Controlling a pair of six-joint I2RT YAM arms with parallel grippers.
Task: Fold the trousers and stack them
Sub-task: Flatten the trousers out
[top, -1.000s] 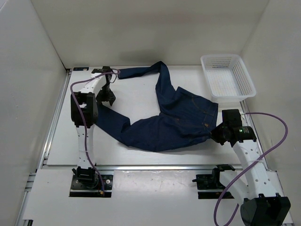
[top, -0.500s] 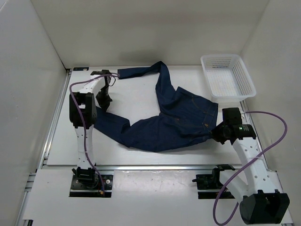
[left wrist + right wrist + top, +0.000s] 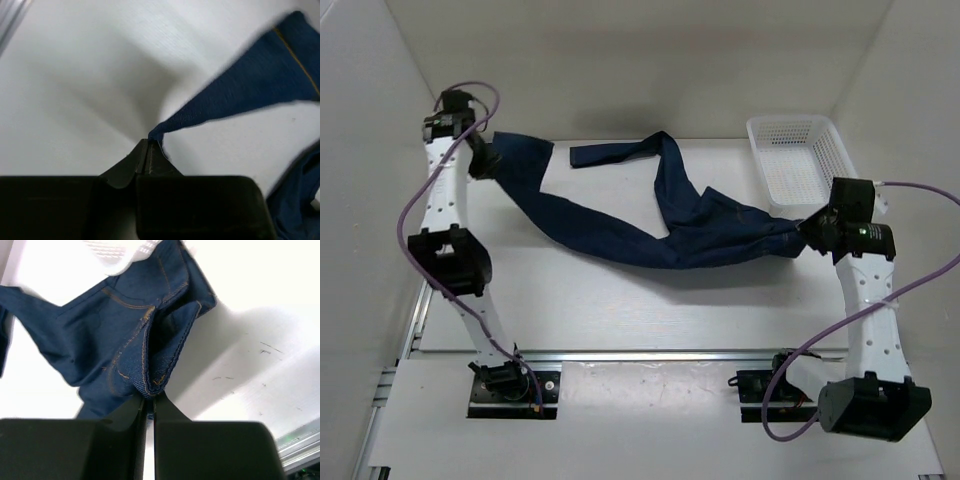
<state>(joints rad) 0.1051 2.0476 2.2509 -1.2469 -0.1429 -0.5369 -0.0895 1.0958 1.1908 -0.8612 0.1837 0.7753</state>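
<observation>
A robotics laboratory test cell is shown, not a home or a shop. The white bench (image 3: 620, 300) is boxed in by plain white panels (image 3: 620, 60) at the top, left and right of the frame. An aluminium rail (image 3: 650, 354) is run along the lower edge, where the left arm (image 3: 445, 200) and the right arm (image 3: 865, 290) are bolted down on black plates (image 3: 510, 385). Purple cables (image 3: 405, 225) are looped loose, and the trousers (image 3: 700, 230) are strung between the arms.

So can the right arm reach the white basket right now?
Probably yes: the white basket sits close beside the right arm, with nothing between them. But its fingers are shut on the jeans, so the jeans would likely drag along.
</observation>
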